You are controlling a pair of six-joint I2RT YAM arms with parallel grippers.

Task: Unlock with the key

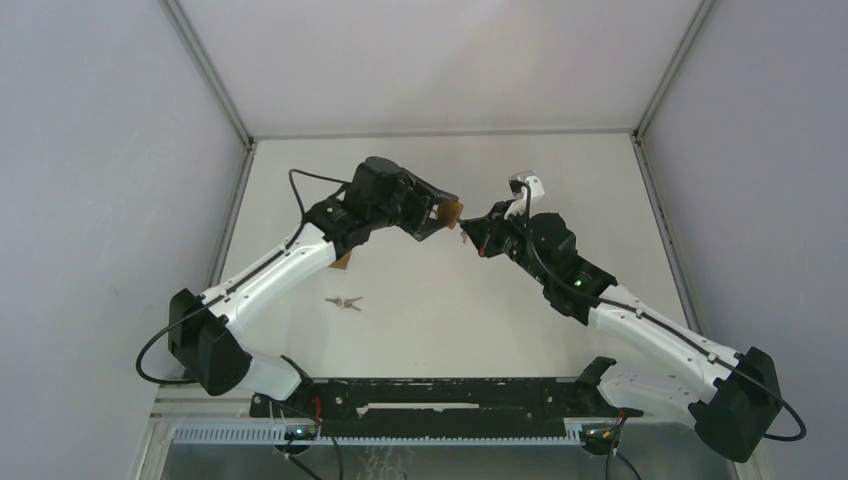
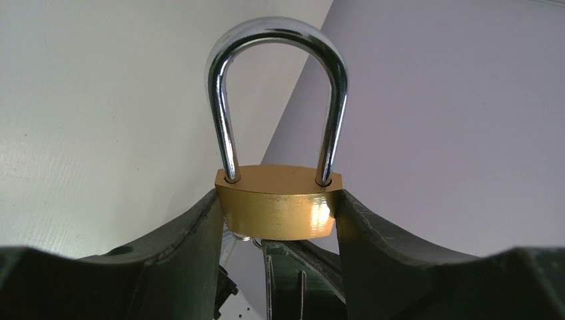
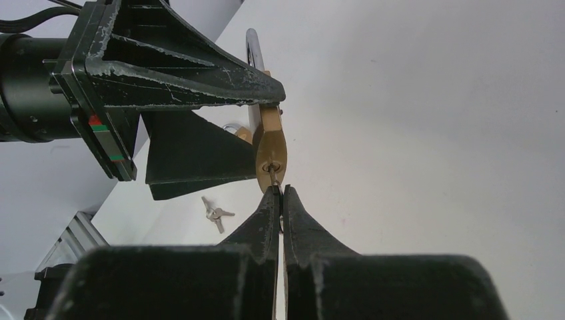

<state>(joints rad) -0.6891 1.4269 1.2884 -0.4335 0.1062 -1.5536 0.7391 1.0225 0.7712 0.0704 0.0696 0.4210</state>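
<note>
A brass padlock (image 2: pixel 280 210) with a steel shackle (image 2: pixel 276 40) is held off the table, my left gripper (image 2: pixel 278 212) shut on the sides of its body. Both shackle legs sit in the body. In the top view the padlock (image 1: pixel 452 212) hangs between the two arms above the middle of the table. My right gripper (image 3: pixel 280 193) is shut on a small key (image 3: pixel 272 175), and the key's blade is in the keyhole on the padlock's underside (image 3: pixel 270 150). The right gripper (image 1: pixel 470 237) sits just right of the padlock, facing the left gripper (image 1: pixel 438 212).
A spare bunch of keys (image 1: pixel 344 302) lies on the white table (image 1: pixel 560 180), left of centre, below the left arm; the same bunch (image 3: pixel 214 213) shows from the right wrist. A small brown piece (image 1: pixel 342 262) peeks out under the left forearm. Grey walls close in both sides.
</note>
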